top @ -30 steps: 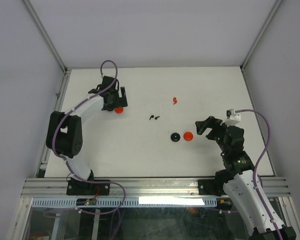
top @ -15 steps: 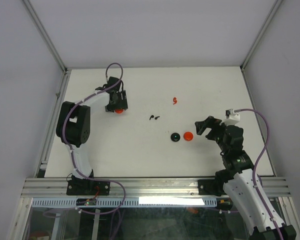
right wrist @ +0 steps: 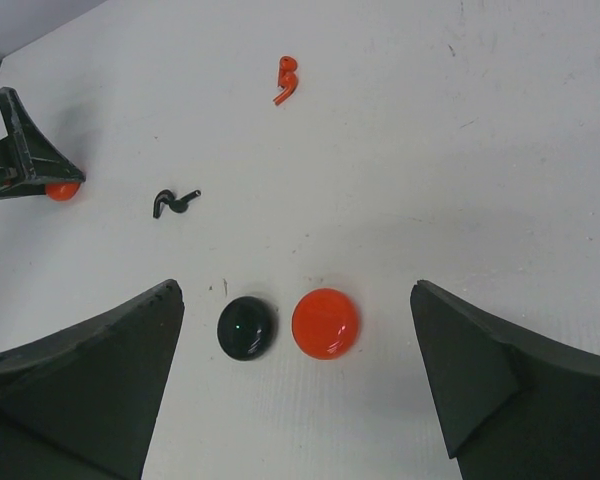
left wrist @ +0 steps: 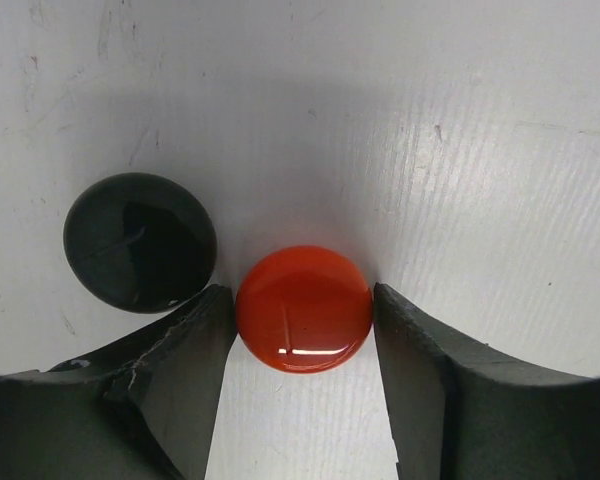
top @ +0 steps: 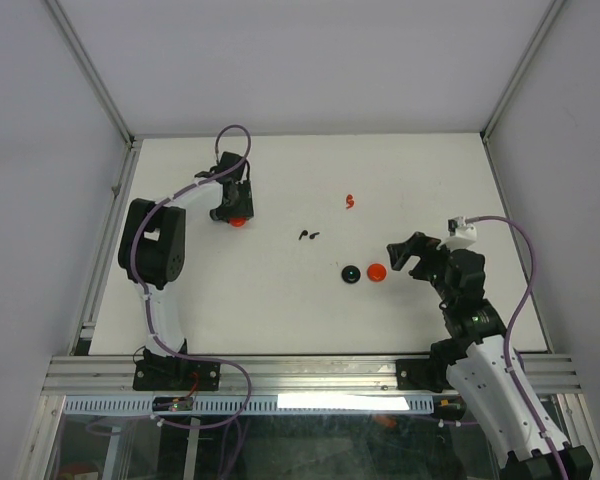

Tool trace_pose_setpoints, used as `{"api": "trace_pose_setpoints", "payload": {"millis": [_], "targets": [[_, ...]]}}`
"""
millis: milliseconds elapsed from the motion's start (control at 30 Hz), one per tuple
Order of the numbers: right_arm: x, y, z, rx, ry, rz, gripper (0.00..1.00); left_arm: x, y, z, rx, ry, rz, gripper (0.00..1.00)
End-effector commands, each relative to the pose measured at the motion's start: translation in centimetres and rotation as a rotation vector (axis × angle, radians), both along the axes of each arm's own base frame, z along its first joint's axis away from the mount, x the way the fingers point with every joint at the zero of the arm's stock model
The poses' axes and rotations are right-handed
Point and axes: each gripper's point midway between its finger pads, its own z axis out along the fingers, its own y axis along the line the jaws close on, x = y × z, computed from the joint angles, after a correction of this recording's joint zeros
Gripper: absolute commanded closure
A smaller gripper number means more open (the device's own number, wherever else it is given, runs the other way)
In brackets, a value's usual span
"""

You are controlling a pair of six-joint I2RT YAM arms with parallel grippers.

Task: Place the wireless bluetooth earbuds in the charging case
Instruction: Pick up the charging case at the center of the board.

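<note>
Two tiny red earbuds [top: 350, 201] lie together at the far middle of the table, and they also show in the right wrist view [right wrist: 287, 78]. Two tiny black earbuds [top: 308, 236] lie nearer, also seen by the right wrist [right wrist: 173, 202]. My left gripper [top: 235, 212] is at the far left, its fingers closing on both sides of a round red disc [left wrist: 304, 309] that rests on the table. A round black disc [left wrist: 140, 241] lies just beside its left finger. My right gripper [top: 400, 254] is open and empty, just right of a second red disc [right wrist: 325, 323] and a second black disc [right wrist: 245, 327].
The table is white, with a metal frame rail along its left edge [top: 110, 230] and its near edge [top: 310, 372]. Grey walls stand at the back and sides. The left arm's elbow [top: 155, 245] stands over the left part of the table.
The left arm has straightened up and its gripper has shifted slightly farther and to the right over the red disc. The right gripper has edged a little to the left.
</note>
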Motion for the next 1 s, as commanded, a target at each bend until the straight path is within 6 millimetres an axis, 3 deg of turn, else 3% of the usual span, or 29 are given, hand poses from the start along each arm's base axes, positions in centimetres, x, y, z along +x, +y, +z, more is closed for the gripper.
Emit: {"api": "trace_pose_setpoints", "payload": {"millis": [0, 133, 233, 533, 967], "targets": [[0.7, 0.9, 1.8, 0.022, -0.085, 0.046, 0.01, 1.3, -0.2, -0.2, 0.02, -0.025, -0.033, 0.43], [1.0, 0.8, 1.0, 0.039, -0.088, 0.028, 0.01, 1.2, -1.2, 0.5, 0.036, -0.046, -0.086, 0.48], [0.6, 1.3, 1.1, 0.013, -0.084, 0.082, 0.02, 0.9, -2.1, 1.8, 0.043, -0.077, -0.143, 0.6], [0.1, 4.1, 3.9, 0.052, -0.073, 0.241, 0.04, -1.0, -5.2, 6.3, 0.091, -0.221, -0.347, 0.7], [0.1, 7.4, 7.2, 0.071, -0.021, 0.466, 0.04, -6.5, -10.9, 13.8, 0.158, -0.527, -0.775, 0.67]]}}
